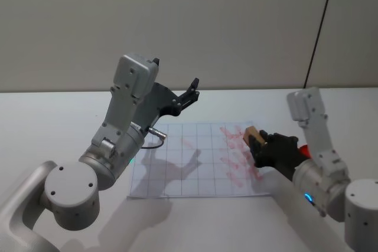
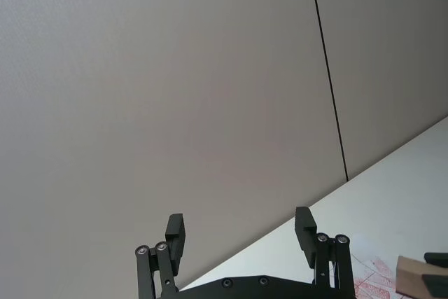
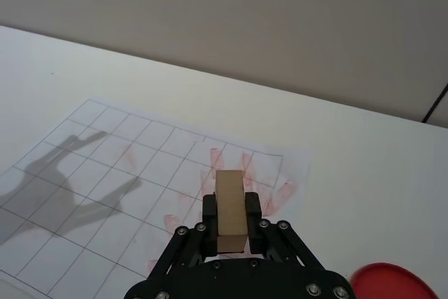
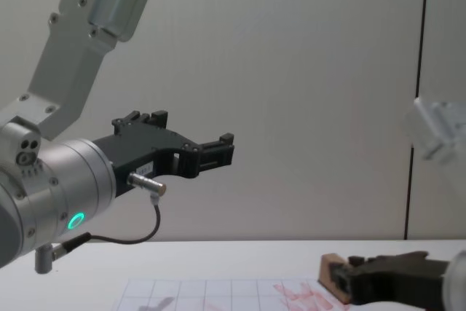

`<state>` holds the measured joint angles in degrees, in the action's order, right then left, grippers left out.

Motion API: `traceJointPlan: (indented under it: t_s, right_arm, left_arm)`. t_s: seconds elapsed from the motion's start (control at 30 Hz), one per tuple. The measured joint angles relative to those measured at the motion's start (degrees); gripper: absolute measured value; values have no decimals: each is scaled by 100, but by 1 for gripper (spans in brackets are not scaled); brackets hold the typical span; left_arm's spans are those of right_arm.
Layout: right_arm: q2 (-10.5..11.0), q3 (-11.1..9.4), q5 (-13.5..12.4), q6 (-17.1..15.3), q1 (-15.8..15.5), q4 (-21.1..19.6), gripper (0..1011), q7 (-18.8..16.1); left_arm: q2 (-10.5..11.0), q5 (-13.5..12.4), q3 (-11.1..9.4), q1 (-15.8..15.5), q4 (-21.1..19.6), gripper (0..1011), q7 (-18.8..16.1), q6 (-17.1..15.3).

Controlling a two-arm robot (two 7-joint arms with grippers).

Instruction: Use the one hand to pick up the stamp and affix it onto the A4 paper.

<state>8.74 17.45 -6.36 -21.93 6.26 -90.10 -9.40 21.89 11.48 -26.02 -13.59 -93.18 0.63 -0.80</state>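
- Right gripper point(image 1: 260, 144) reaches low and forward, jaws pinching the stamp point(image 1: 252, 134), a smooth rectangular wooden block, over the red-marked right side of the gridded A4 paper point(image 1: 189, 163).
- Left gripper point(image 1: 190, 94) held high, jaws spread.

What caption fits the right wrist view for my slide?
Right hand holds the stamp over the red marks on the A4 paper.

Head camera looks down on the A4 paper point(image 1: 207, 146); chest camera sees it low, side-on. Right wrist camera sits close above it, left faces the wall point(image 2: 175, 89).
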Motion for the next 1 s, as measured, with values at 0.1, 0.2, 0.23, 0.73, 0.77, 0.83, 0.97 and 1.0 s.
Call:
traceJointPlan:
  t_s: [0.1,0.2,0.23,0.73,0.77,0.83,0.97,1.0]
  right_arm:
    - [-68,40,57,-70,71,91,224,-9]
    - [-185,99,155,-178,200,290,223,-8]
    - [-207,108,184,-202,227,332,223,-6]
    - [-591,254,418,-279,716,1227,224,17]
    - [-603,255,419,-277,734,1259,224,15]
    - [-643,257,419,-275,790,1362,224,12]
    - [-695,259,397,-290,858,1490,224,12]
    - [-701,259,390,-295,865,1504,223,13]
  left_arm:
    - [0,0,0,0,0,1002,0,0]
    - [0,0,0,0,0,1001,0,0]
    - [0,0,0,0,0,1002,0,0]
    - [0,0,0,0,0,1001,0,0]
    - [0,0,0,0,0,1001,0,0]
    - [0,0,0,0,0,1001,0,0]
    - [0,0,0,0,0,1001,0,0]
    - [0,0,0,0,0,1001,0,0]
